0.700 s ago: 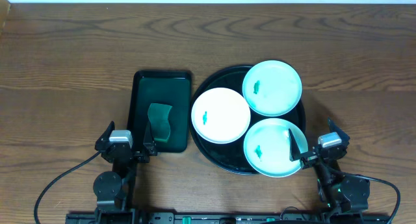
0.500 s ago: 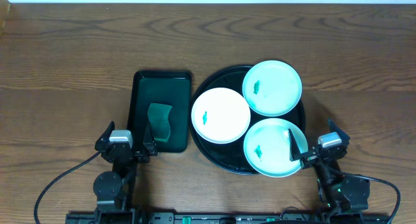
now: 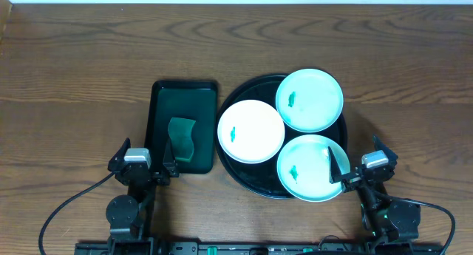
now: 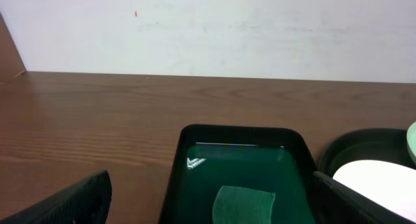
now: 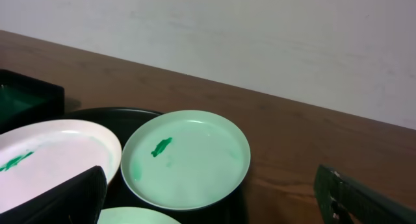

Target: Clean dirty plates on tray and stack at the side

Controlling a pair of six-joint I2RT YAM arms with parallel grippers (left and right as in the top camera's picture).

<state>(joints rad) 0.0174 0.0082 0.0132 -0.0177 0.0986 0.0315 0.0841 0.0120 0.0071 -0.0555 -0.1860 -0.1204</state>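
Three small round plates lie on the large black tray [image 3: 244, 89]: a white plate [image 3: 251, 131] at the left, a pale-mint plate [image 3: 310, 100] at the back right and another pale-mint plate [image 3: 307, 168] at the front. Each carries a small green smear. My left gripper [image 3: 142, 160] is open at the front left, near the dark green tray's front end. My right gripper [image 3: 358, 162] is open at the front right, one finger over the front plate's edge. In the right wrist view the back plate [image 5: 186, 158] and white plate [image 5: 49, 159] show ahead.
A smaller dark green rectangular tray [image 3: 160, 107] holding a green sponge [image 3: 182, 137] stands left of the black tray; both also show in the left wrist view, the tray [image 4: 188, 152] and the sponge [image 4: 244, 204]. Brown wooden table [image 3: 74, 77] all round; a white wall behind.
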